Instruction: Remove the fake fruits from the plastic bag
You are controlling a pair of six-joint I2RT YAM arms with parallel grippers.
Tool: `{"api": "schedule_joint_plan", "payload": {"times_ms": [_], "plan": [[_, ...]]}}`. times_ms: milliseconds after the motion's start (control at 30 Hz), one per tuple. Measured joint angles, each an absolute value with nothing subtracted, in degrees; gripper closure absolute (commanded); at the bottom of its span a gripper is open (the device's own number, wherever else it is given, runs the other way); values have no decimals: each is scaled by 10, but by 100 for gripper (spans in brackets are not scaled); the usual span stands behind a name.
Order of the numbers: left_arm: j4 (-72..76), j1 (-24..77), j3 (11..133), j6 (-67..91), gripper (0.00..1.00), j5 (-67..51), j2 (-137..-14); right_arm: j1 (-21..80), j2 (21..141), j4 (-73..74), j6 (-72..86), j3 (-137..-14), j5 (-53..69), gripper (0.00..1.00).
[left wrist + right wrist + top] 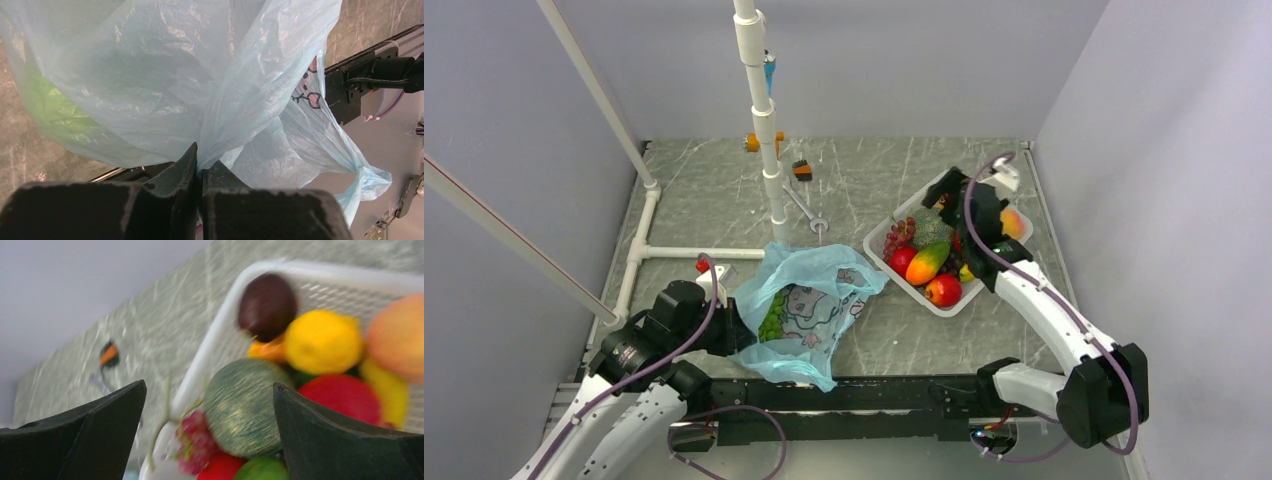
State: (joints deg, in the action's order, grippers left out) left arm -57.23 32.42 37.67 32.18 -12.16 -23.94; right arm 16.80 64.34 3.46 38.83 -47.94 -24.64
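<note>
Seen from above, the bag [809, 310] lies crumpled at lower centre. The green grapes [773, 318] show through its left side, so they are not out yet. The left gripper [735, 335] has the bag's left edge. I'd worry that a hard tug drags bag and grapes across the table [724, 190] together instead of opening the mouth. The basket [876, 243] sits right of centre, heaped with a mango [927, 262], a peach [1014, 222] and other fruit. The right gripper [959, 190] hangs over its far end.

From the left wrist, the left gripper [200, 160] is clenched on a thin fold of the bag [200, 75] at bottom centre. That pinch looks small, and the slick film could slide free or tear.

The right wrist view is blurred. The right gripper [209, 385] is spread wide and holds nothing. Below it the basket [225, 315] holds a melon [242, 405], a lemon [322, 340] and purple grapes [192, 440]. The peach [400, 335] is at the right edge. It is piled so full that a careless sweep might knock something out.
</note>
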Motion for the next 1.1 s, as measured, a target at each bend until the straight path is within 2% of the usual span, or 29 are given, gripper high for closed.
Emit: {"api": "schedule_joint_plan", "payload": {"times_ms": [233,500,633,833,933,1033,1100], "plan": [[-572,324,377,322,89,-121,-238,309,674,34,345,-488,-195,1],[-572,324,377,322,89,-121,-237,393,644,4,273,-468,-63,1],[-572,324,377,322,89,-121,-237,467,595,-2,227,-447,6,15],[-572,324,377,322,89,-121,-237,589,554,-59,218,-431,102,19],[-573,324,377,323,89,-121,-237,670,598,-83,211,-433,107,28],[-573,324,377,324,89,-121,-237,730,683,-78,201,-451,93,46],[-573,324,377,324,89,-119,-237,749,738,-65,196,-465,79,48]]}}
